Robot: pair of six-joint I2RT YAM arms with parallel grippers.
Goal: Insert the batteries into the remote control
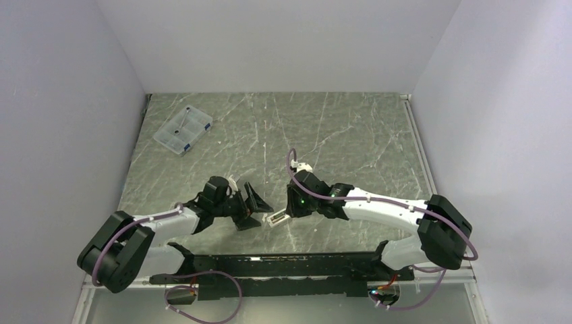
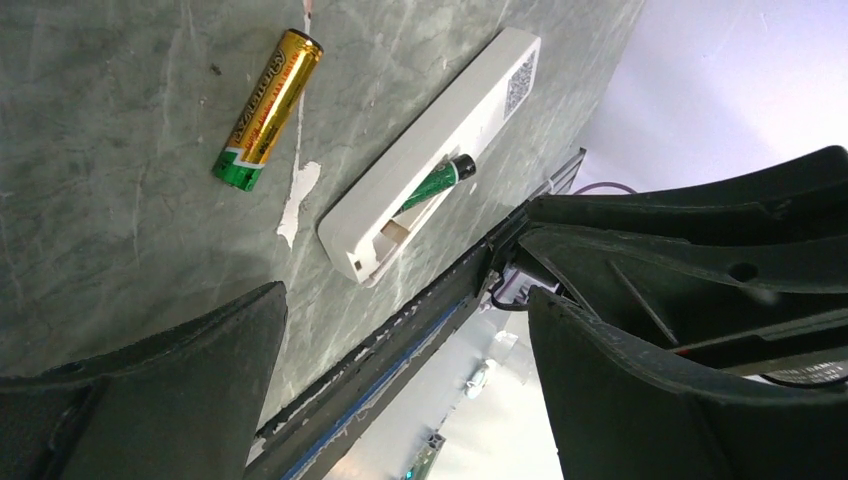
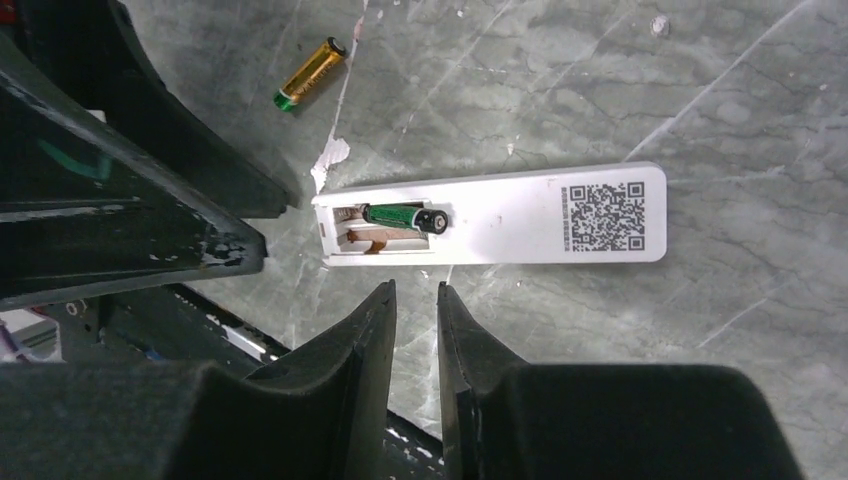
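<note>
Half done at best. Remote control (image 3: 490,225) lies face-down just ahead of the right gripper (image 3: 415,300), bay open — green battery (image 3: 400,215) is in it but looks unseated, its dark end riding on the bay edge. Right jaws slightly parted, empty. Gold battery (image 2: 268,108) lies loose on the table (image 3: 700,100), beyond the left gripper (image 2: 400,300) — spread wide, holding nothing. Left: seat green, load gold.

Clear box on a green-grey marbled table

The clear plastic compartment box (image 1: 182,129), with blue catches, lies flat toward ten o'clock on the table (image 1: 351,135), near the left wall (image 1: 61,121). A white chipped patch (image 3: 330,155) marks the surface toward six o'clock, just beyond the black base rail (image 1: 283,266).
</note>
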